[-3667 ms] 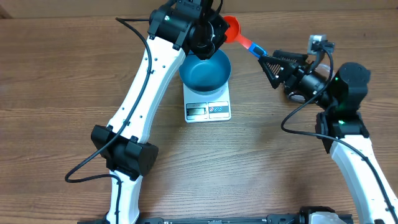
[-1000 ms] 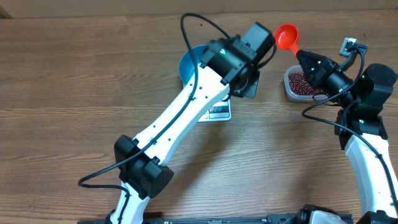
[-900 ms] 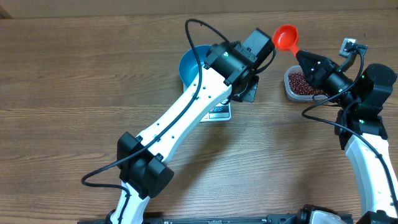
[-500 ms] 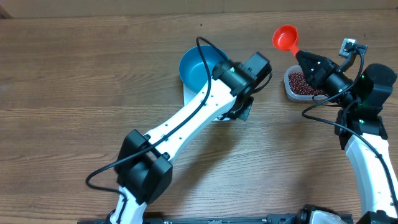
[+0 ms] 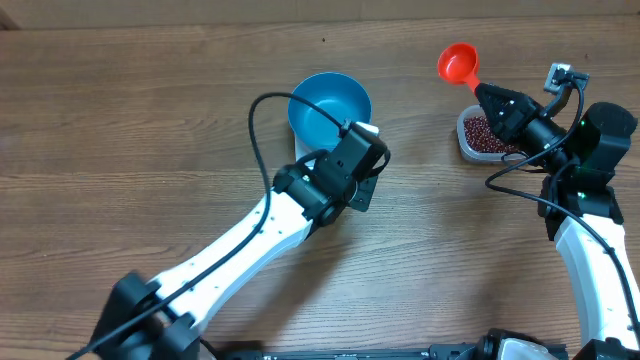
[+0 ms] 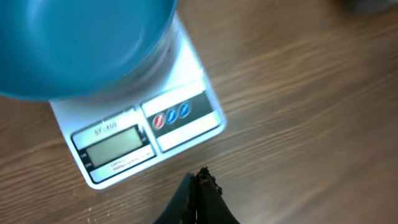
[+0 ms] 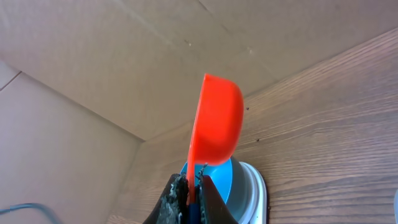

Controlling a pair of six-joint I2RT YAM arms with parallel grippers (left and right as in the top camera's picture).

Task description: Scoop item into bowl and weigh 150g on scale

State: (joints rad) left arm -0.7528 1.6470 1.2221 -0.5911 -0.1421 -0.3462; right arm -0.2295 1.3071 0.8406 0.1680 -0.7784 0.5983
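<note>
Many beans (image 5: 482, 132) sit near right claw (image 7: 188, 184) pinching scoop (image 7: 217, 118); left claw (image 6: 198, 184), pressed together, beside scale (image 6: 180, 134) bearing bowl (image 6: 74, 43).

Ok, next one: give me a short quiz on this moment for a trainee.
1. True or false: the blue bowl sits on the scale.
2. The right gripper is shut on: A) the orange scoop, B) the bowl, C) the scale.
3. What does the left gripper hold?
Key: 1 true; 2 A; 3 nothing, it is shut and empty.
</note>
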